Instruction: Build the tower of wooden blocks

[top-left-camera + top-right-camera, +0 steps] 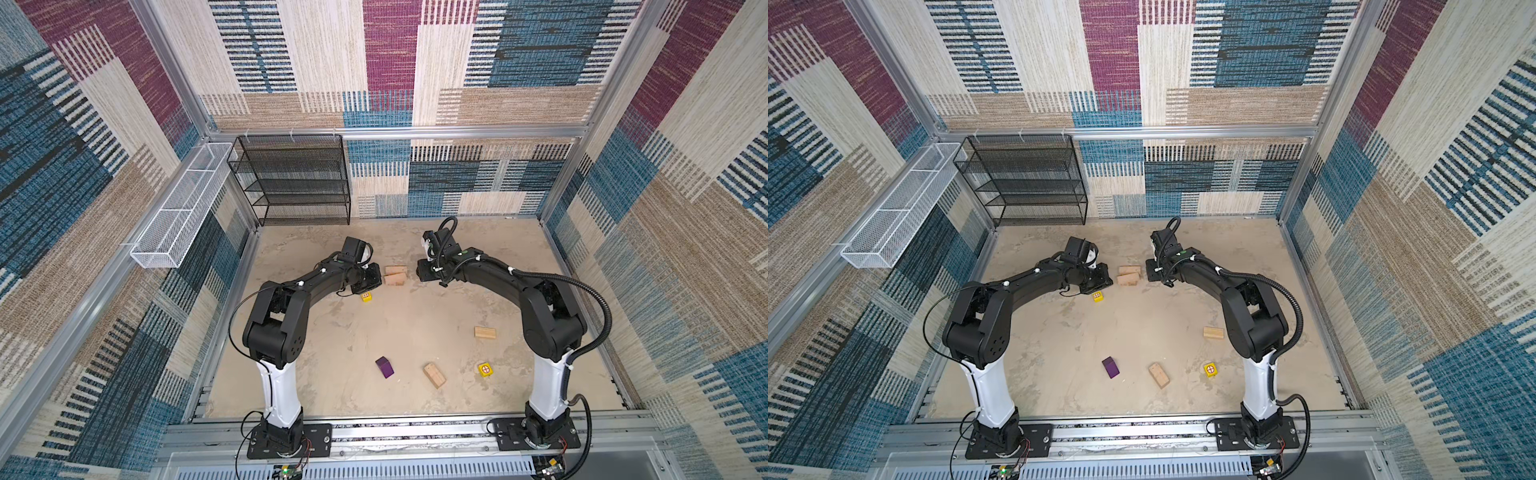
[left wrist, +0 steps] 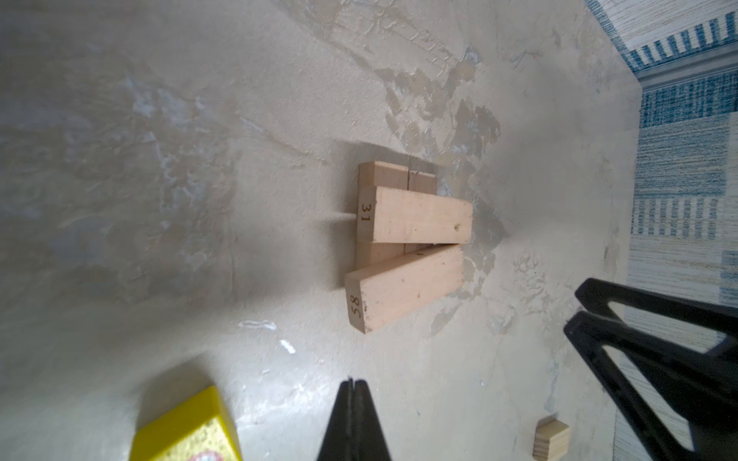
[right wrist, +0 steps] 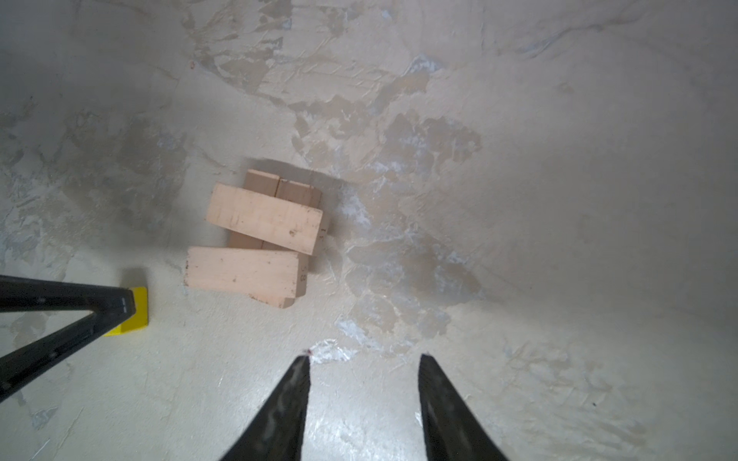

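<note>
My left gripper (image 2: pixel 351 393) has its black fingertips pressed flat together with nothing between them. It hangs just short of the wood block tower (image 2: pixel 407 243). My right gripper (image 3: pixel 365 359) faces the tower from the opposite side, jaws spread and empty, with bare sandy plaster table (image 1: pixel 374 332) showing in the gap.

The tower is a low stack of light tan rectangular wooden bricks. I count four: two side by side underneath and two laid across them. The upper brick stamped 31 (image 2: pixel 419 219) sits fairly square. The other upper brick is skewed and overhangs the tower's edge. The lower pair is mostly covered.

Beyond the tower I count two small yellow printed cubes, two more bricks and one purple block. One yellow cube (image 1: pixel 366 296) sits just beside the tower, under my left gripper. Well apart from the tower, toward the arm bases, lie a loose tan brick (image 1: pixel 485 332), a second loose tan brick (image 1: pixel 434 375), the other yellow cube (image 1: pixel 485 369) and a single purple wooden block (image 1: pixel 385 367).

In both top views the wrist housings hide both sets of fingers. The left wrist view crops the near cube, and in the right wrist view my left fingers half cover it. A small tan wooden end (image 2: pixel 551 439) is cut off by the frame, and I cannot tell which brick it is.
</note>
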`<state>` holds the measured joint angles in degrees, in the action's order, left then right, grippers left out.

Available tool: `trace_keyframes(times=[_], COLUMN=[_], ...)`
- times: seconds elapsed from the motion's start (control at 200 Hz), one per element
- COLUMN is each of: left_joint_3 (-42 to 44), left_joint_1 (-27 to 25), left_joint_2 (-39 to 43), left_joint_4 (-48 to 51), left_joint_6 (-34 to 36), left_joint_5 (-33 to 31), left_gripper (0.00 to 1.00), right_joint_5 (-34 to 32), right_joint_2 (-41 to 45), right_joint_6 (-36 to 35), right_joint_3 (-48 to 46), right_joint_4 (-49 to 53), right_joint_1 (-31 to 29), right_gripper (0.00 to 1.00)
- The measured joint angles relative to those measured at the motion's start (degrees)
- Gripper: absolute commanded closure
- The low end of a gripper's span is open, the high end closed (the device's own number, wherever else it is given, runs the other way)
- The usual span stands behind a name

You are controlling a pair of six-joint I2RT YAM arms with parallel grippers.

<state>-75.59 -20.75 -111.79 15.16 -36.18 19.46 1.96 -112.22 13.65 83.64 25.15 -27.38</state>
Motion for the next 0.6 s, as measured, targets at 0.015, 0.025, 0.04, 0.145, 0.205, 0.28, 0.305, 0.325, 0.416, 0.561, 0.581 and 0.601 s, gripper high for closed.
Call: trace_keyframes(times=[0.015,0.025,0.04,0.145,0.205,0.28,0.305,0.325,0.416,0.561,0.581,0.601], left_joint_3=[-0.07,-0.11,-0.22,-1.11,-1.33,-1.73,-1.95,-2.12,-3.34,-5.07,-5.29,-5.51], left_joint_1=[0.0,0.0,0.0,0.0,0.0,0.0,0.0,0.0,0.0,0.0,0.0,0.0], left_joint_2=[-0.17,-0.31,-0.46,-1.73,-2.1,-2.58,-2.78,-2.95,-4.11,-5.99,-6.14,-6.29], left_joint_4=[0.0,0.0,0.07,0.15,0.17,0.26,0.33,0.35,0.44,0.59,0.61,0.61], left_joint_6=[-0.04,-0.04,-0.07,-0.09,-0.09,-0.09,-0.09,-0.09,-0.09,-0.11,-0.11,-0.11], left_joint_5=[0.0,0.0,0.0,0.07,0.15,0.17,0.22,0.26,0.61,1.84,1.88,1.88], left_gripper=[0.97,0.97,0.97,0.97,0.97,0.97,0.97,0.97,0.97,0.97,0.97,0.97], right_joint_5=[0.0,0.02,0.02,-0.02,-0.02,0.0,-0.02,-0.02,-0.02,-0.02,-0.02,-0.04], right_joint_2=[0.0,0.0,0.0,0.0,0.0,0.0,0.0,0.0,0.0,-0.04,-0.07,-0.07], right_joint_6=[0.0,0.0,-0.02,-0.07,-0.22,-0.24,-0.24,-0.24,-0.28,-0.46,-0.46,-0.46], right_joint_3=[0.0,0.0,0.0,0.0,0.0,0.0,0.0,0.0,-0.02,-0.02,-0.02,-0.02], right_joint_4=[0.0,0.0,0.0,0.0,0.0,0.0,0.0,0.0,0.0,0.04,0.09,0.13], right_joint_1=[0.02,0.02,0.02,0.33,0.35,0.35,0.35,0.35,0.39,0.46,0.46,0.46], right_gripper=[0.52,0.52,0.52,0.52,0.51,0.51,0.51,0.51,0.51,0.51,0.51,0.51])
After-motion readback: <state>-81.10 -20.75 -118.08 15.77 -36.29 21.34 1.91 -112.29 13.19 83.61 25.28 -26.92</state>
